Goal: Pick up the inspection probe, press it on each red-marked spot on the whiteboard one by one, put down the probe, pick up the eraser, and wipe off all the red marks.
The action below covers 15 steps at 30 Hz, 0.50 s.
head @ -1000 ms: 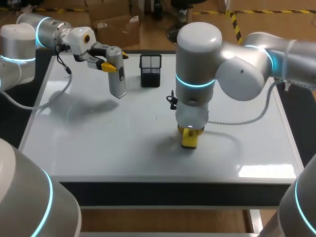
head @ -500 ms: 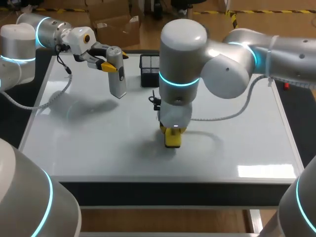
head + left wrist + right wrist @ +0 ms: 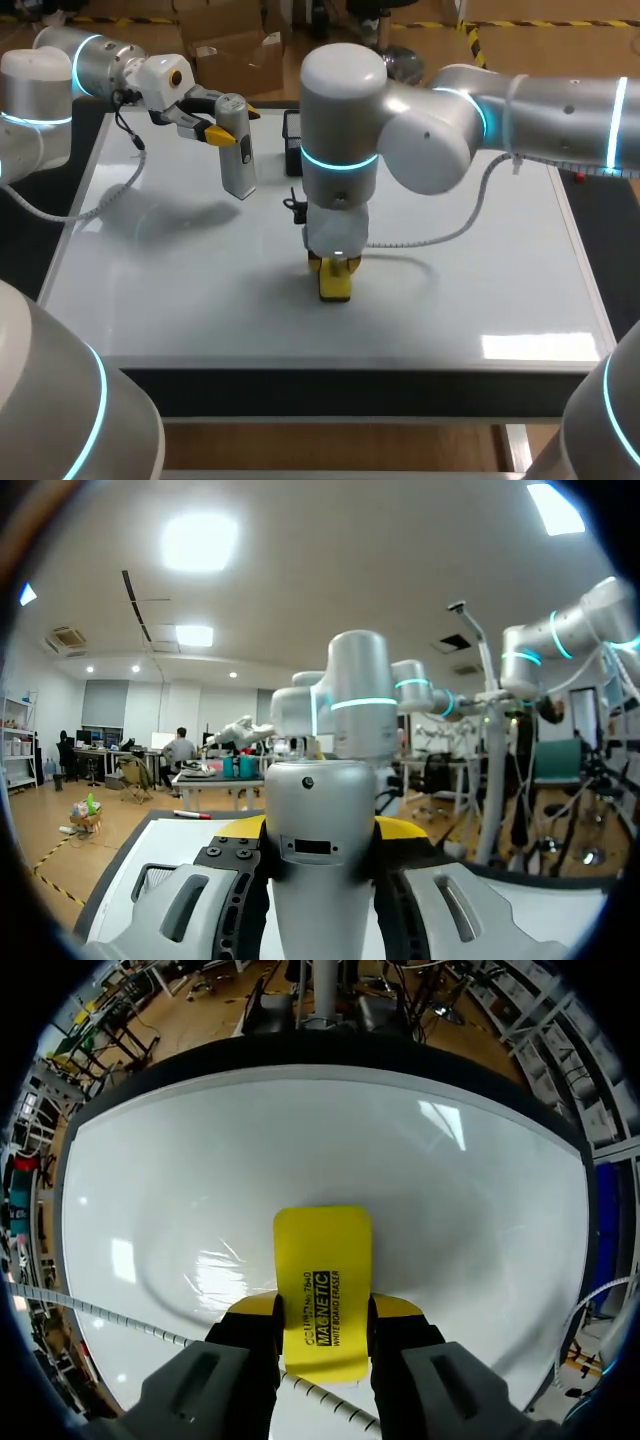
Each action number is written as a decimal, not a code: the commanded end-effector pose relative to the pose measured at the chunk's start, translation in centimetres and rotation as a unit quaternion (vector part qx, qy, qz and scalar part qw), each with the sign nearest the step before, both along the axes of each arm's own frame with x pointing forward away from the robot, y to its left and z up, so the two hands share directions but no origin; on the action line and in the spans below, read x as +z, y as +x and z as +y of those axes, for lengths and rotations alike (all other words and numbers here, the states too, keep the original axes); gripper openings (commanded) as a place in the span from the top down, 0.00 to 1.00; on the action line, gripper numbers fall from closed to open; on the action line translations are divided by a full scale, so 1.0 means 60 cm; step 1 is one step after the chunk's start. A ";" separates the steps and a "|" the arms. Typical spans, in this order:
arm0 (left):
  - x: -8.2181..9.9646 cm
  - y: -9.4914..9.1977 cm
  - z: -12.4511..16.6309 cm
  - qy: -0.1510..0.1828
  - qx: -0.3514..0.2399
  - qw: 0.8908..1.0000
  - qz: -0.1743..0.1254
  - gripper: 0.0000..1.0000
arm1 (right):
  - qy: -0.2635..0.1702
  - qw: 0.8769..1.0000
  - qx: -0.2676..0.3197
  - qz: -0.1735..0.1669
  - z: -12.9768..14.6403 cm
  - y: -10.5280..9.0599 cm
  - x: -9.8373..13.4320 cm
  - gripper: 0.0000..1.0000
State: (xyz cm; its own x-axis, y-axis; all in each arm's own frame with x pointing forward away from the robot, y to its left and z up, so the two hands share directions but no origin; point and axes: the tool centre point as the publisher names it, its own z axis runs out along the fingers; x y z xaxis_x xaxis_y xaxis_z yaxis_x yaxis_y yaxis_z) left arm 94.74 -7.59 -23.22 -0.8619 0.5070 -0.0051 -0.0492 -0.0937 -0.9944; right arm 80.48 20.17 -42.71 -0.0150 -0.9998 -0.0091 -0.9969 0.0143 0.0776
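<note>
Probe [image 3: 237, 145]: a grey, tapering handheld body, upright, its upper part clamped between the two fingers of the left end effector [image 3: 235, 122], above the far left part of the whiteboard [image 3: 480, 290]. Eraser [image 3: 322, 1290]: a flat yellow rectangular block with black print on its back, gripped at both long sides by the right end effector [image 3: 322, 1315], its face pressed on the glossy white board near the middle, towards the front edge.
</note>
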 end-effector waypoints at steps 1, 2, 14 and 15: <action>0.002 0.001 0.000 0.001 -0.001 1.000 0.000 1.00 | 0.002 1.000 -0.003 0.004 -0.013 0.006 -0.009 1.00; 0.002 0.001 0.000 0.001 -0.001 1.000 0.000 1.00 | 0.004 1.000 -0.005 0.005 -0.017 0.006 -0.010 1.00; 0.002 0.001 0.000 0.001 -0.001 1.000 0.000 1.00 | 0.000 0.999 -0.046 0.015 -0.072 -0.004 -0.022 1.00; 0.002 0.001 0.000 0.001 -0.001 1.000 0.000 1.00 | -0.001 0.999 -0.052 0.015 -0.079 -0.005 -0.022 1.00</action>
